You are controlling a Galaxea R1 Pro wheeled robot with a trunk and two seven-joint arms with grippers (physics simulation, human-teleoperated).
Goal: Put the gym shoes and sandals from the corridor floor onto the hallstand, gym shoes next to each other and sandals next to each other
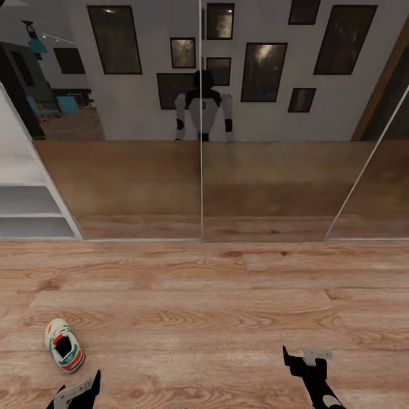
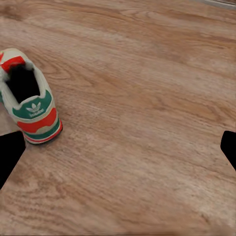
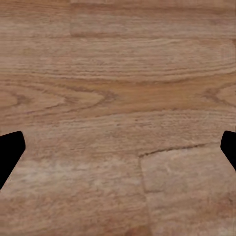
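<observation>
Corridor floor (image 1: 227,295) holds one gym shoe (image 1: 64,345) lying just ahead of left tool (image 1: 79,391), both tools spread and empty, right tool (image 1: 307,359) over bare planks; nothing racked yet.

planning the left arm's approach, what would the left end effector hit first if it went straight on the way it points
Probably bare corridor floor: the open left end effector frames only planks. The gym shoe sits off to one side, likely outside that line.

We've got one gym shoe (image 1: 64,345) on the floor (image 1: 227,295) front-left, just ahead of our left gripper (image 1: 79,392); mirror wall (image 1: 201,142) behind.
</observation>
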